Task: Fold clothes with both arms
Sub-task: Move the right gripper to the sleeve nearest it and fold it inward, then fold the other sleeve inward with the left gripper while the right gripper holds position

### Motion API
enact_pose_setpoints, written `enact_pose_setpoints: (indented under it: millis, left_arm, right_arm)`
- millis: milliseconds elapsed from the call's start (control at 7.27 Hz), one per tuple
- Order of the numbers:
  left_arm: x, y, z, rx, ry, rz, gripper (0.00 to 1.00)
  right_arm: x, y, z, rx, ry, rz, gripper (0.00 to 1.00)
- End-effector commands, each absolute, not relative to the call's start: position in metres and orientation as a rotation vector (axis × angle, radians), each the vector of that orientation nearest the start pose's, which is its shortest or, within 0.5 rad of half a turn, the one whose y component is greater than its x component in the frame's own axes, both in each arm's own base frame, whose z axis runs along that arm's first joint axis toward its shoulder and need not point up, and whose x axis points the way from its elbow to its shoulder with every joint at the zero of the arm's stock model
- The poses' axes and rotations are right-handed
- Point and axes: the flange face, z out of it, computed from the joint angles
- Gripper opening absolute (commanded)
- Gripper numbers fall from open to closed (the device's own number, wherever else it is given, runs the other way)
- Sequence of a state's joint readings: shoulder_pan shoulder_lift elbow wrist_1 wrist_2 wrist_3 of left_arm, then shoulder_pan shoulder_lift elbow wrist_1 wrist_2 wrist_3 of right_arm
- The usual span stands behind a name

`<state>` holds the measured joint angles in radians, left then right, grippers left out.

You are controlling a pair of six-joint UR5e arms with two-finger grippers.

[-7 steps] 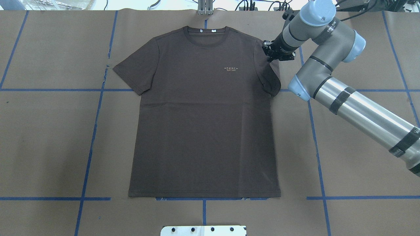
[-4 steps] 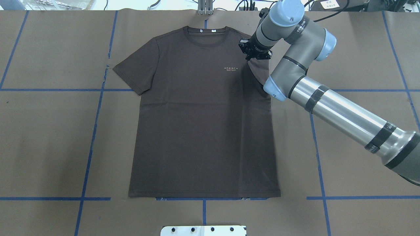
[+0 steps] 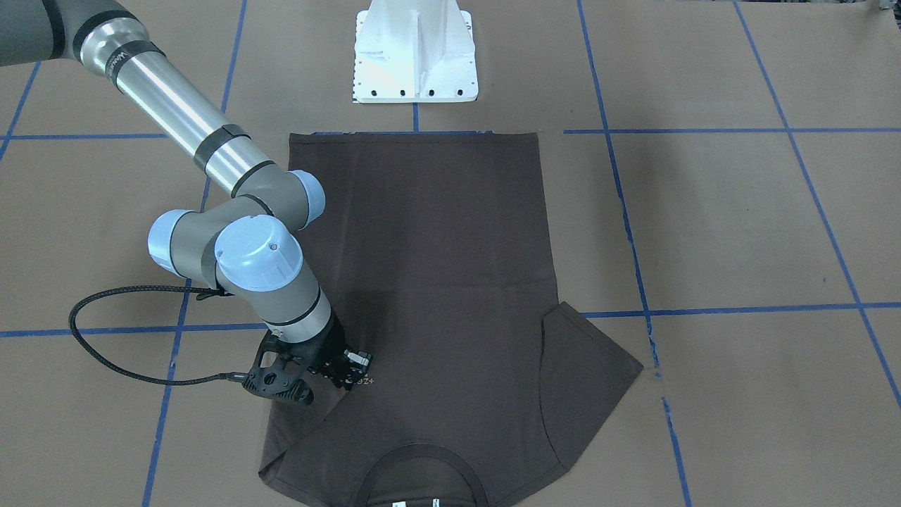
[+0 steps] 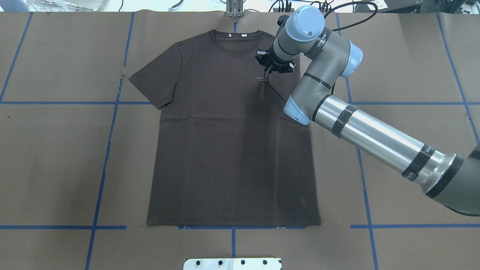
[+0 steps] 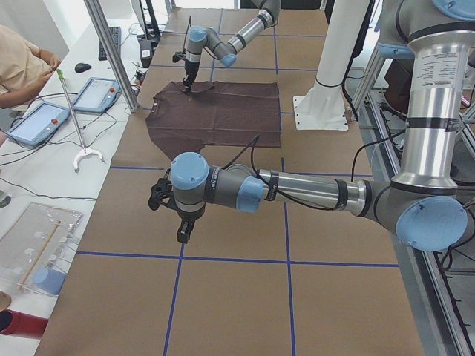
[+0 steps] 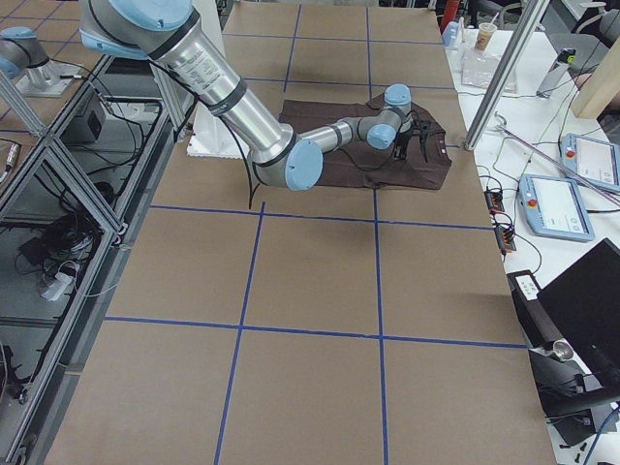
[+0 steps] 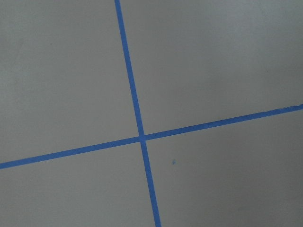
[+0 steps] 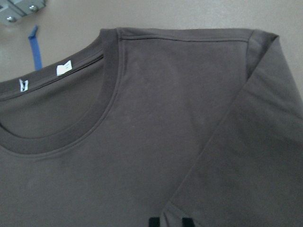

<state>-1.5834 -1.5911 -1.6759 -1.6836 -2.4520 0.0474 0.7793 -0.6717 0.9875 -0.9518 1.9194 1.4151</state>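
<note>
You'll see the right gripper (image 4: 270, 69) has travelled left from the far right edge of the T-shirt (image 4: 225, 150) to the chest lettering (image 4: 260, 78), now half covered. It has drawn the right sleeve (image 4: 287, 88) inward, folded over the shirt front.

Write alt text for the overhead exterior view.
A dark brown T-shirt lies flat, front up, on a brown table gridded with blue tape. The right arm reaches in from the right, its tool just letting go of one sleeve, folded inward over the chest lettering; the other sleeve lies spread out.
</note>
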Motion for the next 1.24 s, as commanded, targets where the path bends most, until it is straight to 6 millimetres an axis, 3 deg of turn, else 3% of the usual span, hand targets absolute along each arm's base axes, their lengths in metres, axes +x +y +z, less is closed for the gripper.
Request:
enact_pose_setpoints:
  millis: [0, 138, 275, 413, 550, 688, 825, 963, 1100]
  left_arm:
    - [-0.041, -0.518, 0.552, 0.343, 0.902, 0.213, 1.0]
    - [0.0, -0.527, 0.532, 0.325, 0.967, 0.162, 1.0]
    - [0.052, -0.543, 0.495, 0.302, 1.023, 0.121, 1.0]
    - [0.125, -0.56, 0.451, 0.21, 1.069, 0.084, 1.0]
    - [0.201, -0.573, 0.418, 0.131, 1.075, 0.039, 0.99]
    - [0.276, -0.597, 0.394, 0.099, 1.034, -0.021, 0.98]
    - [0.313, -0.608, 0.396, 0.118, 0.977, -0.056, 0.96]
    - [0.33, -0.626, 0.405, 0.116, 0.973, -0.058, 0.94]
    - [0.353, -0.656, 0.413, 0.127, 0.96, -0.068, 0.94]
  right_arm:
    - [-0.514, -0.637, 0.26, 0.141, -1.049, 0.378, 1.0]
    - [-0.498, -0.619, 0.26, 0.125, -1.088, 0.368, 1.0]
    - [-0.473, -0.593, 0.276, 0.118, -1.113, 0.358, 1.0]
    - [-0.45, -0.577, 0.291, 0.121, -1.118, 0.36, 1.0]
    - [-0.437, -0.566, 0.311, 0.108, -1.114, 0.358, 1.0]
    - [-0.427, -0.564, 0.315, 0.095, -1.12, 0.359, 1.0]
    - [-0.418, -0.553, 0.319, 0.094, -1.126, 0.353, 1.0]
    - [-0.406, -0.541, 0.331, 0.093, -1.124, 0.357, 1.0]
    - [-0.389, -0.522, 0.347, 0.087, -1.12, 0.337, 1.0]
